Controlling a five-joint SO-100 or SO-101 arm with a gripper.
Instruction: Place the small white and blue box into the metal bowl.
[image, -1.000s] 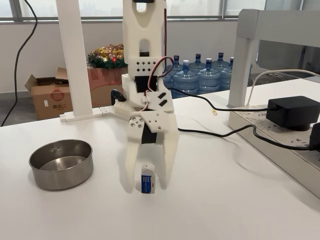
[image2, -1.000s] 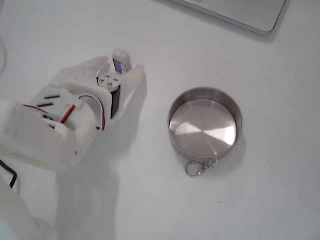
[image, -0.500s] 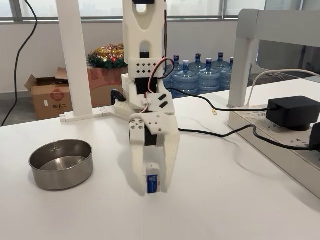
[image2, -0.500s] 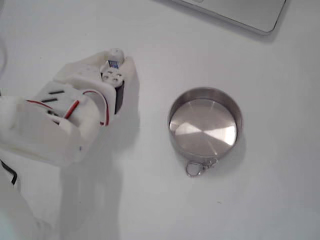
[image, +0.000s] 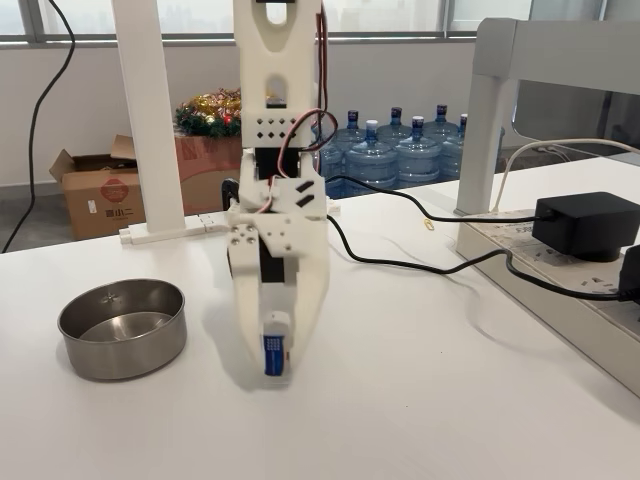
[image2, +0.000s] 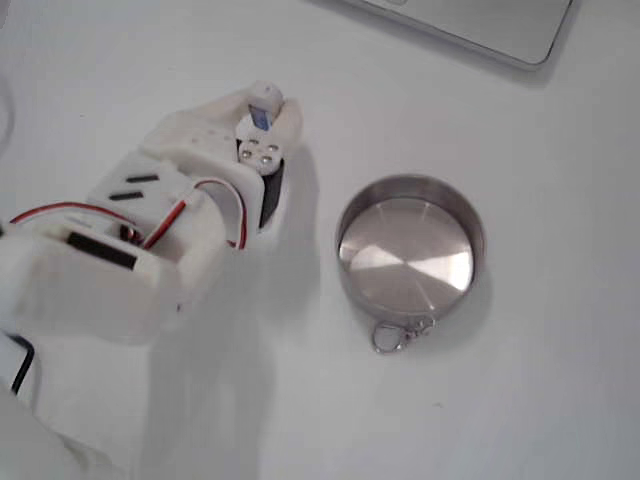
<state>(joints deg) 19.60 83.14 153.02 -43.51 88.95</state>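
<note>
In a fixed view from the front, I see my gripper (image: 275, 372) pinching the small white and blue box (image: 275, 354); arm and box have swung toward the metal bowl (image: 122, 327) since a second ago, so the carry looks underway. One box, one bowl. In a fixed view from above, the box (image2: 263, 110) sits between the fingertips, nearer the bowl (image2: 411, 250), still apart.

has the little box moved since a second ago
Yes. Clamped in the gripper, the small box has shifted left in the front fixed view, toward the metal bowl, which has not moved. From above, the box is nearer the bowl.
</note>
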